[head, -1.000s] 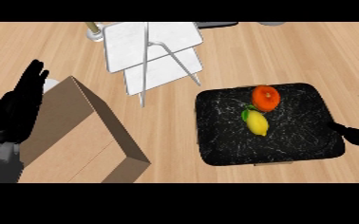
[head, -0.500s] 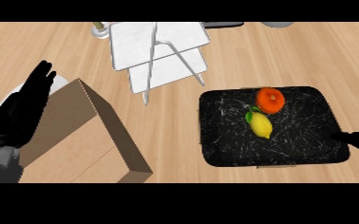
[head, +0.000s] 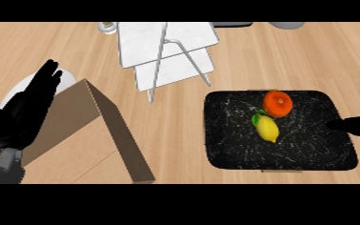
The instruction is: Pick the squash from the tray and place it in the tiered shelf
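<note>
A yellow lemon [head: 267, 129] with a green leaf lies in the middle of the black speckled tray [head: 232, 148] at the right. Just beyond it, touching or nearly so, sits the orange-red round squash [head: 278, 103]. The white tiered shelf [head: 165, 47] with thin metal legs stands at the top centre. Only a dark tip of my right hand [head: 348, 124] pokes in at the right edge, over the tray's right side, apart from the squash. My left hand [head: 32, 107] stays at the far left with straight fingers pointing up, holding nothing.
A tan cardboard box [head: 91, 133] with a raised flap fills the lower left, partly behind my left hand. Along the top edge are a small jar [head: 107, 27], a dark object [head: 232, 24] and a grey object [head: 287, 25]. Bare wooden counter [head: 175, 124] separates box and tray.
The tip of my right hand has crept slightly up over the tray's right edge. My left hand has drifted a little to the right. Squash and fruit have not moved on the tray.
</note>
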Robot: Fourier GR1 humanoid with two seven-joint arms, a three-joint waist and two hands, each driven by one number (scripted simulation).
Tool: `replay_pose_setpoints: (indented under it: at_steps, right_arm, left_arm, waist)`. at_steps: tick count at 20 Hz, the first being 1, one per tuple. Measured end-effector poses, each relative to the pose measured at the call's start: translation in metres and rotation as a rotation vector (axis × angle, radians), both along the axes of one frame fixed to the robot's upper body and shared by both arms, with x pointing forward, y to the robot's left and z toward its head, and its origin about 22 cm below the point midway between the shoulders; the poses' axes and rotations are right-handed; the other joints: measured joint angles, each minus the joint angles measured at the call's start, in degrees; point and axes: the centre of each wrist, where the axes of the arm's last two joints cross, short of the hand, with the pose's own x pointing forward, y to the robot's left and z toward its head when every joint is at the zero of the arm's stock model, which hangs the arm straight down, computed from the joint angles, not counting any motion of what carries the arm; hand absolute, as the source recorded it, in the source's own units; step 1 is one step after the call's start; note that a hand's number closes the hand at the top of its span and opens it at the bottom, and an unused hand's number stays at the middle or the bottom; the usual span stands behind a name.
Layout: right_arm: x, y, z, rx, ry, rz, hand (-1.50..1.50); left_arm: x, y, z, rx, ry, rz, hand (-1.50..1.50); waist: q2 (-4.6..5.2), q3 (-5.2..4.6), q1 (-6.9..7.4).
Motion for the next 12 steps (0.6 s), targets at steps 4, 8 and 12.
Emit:
replay_pose_setpoints:
  at_steps: [4, 8, 12]
  right_arm:
    - [0.005, 0.017, -0.001, -0.024, 0.085, -0.022, -1.5]
    - [0.012, 0.034, -0.002, -0.062, 0.154, -0.025, -1.5]
    - [0.019, 0.052, -0.002, -0.091, 0.216, -0.035, -1.5]
  left_arm:
    - [0.001, -0.002, 0.002, -0.006, 0.001, -0.006, 0.0]
    - [0.002, -0.005, 0.003, -0.007, -0.002, -0.009, 0.0]
    - [0.003, -0.005, 0.003, -0.01, -0.001, -0.011, 0.0]
  waist:
    - [0.16, -0.1, 0.45]
    - [0.29, -0.13, 0.93]
    - [0.29, -0.16, 1.11]
